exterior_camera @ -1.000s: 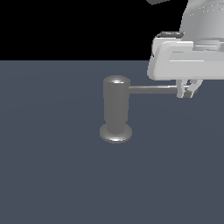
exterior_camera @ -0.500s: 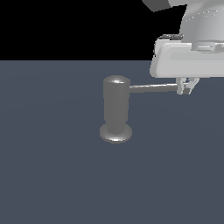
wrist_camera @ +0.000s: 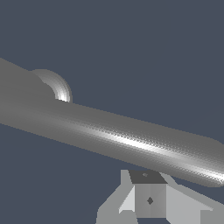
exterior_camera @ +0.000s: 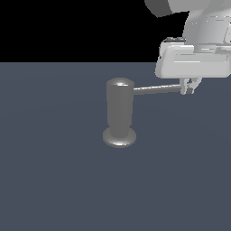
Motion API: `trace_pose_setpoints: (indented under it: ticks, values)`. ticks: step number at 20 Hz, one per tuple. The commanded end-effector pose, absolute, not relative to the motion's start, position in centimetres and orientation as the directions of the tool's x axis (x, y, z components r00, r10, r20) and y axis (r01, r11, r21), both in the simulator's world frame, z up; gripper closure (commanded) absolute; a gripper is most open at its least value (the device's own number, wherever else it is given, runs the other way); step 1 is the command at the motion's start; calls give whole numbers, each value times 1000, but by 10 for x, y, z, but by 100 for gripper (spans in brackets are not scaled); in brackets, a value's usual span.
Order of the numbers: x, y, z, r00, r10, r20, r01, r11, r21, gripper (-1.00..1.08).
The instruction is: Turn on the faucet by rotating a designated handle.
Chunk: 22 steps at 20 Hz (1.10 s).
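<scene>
The faucet [exterior_camera: 119,113] is a grey upright cylinder with a domed top and a flared disc base, standing on the dark floor. Its handle [exterior_camera: 158,89] is a thin grey rod sticking out toward the exterior view's right and rising slightly. My white gripper [exterior_camera: 190,86] hangs from above at the rod's rounded tip, with its short fingers [exterior_camera: 185,86] touching the tip. The jaws look closed together and do not clasp the rod. In the wrist view the handle [wrist_camera: 131,140] crosses close in front, with the faucet's disc base [wrist_camera: 54,85] behind it and my fingertips [wrist_camera: 149,200] just beside it.
A flat dark grey floor [exterior_camera: 54,180] spreads around the faucet, with black background behind it. The gripper's wide white body [exterior_camera: 194,61] and the arm above it fill the exterior view's upper right.
The gripper has shifted slightly toward the exterior view's left and farther back. The handle's tip has followed it, so the rod now tilts up a little more. The faucet body has not moved.
</scene>
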State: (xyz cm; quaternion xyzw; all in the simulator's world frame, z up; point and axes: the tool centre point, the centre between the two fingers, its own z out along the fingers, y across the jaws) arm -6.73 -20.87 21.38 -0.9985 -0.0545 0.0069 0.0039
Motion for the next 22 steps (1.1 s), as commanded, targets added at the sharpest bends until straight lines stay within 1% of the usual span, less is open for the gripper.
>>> trace_pose_setpoints:
  ticks: [1, 8, 9, 10, 22]
  values:
    - [-57, -217, 217, 995, 105, -2, 105, -995, -1, 108]
    - [-38, -229, 218, 995, 103, -1, 103, -995, 0, 108]
    - [-38, -229, 218, 995, 103, -1, 103, -995, 0, 108]
    - [-46, -226, 213, 995, 102, -15, 102, -995, -9, 108]
    - [-2, -214, 214, 995, 102, -12, 102, -995, -7, 108]
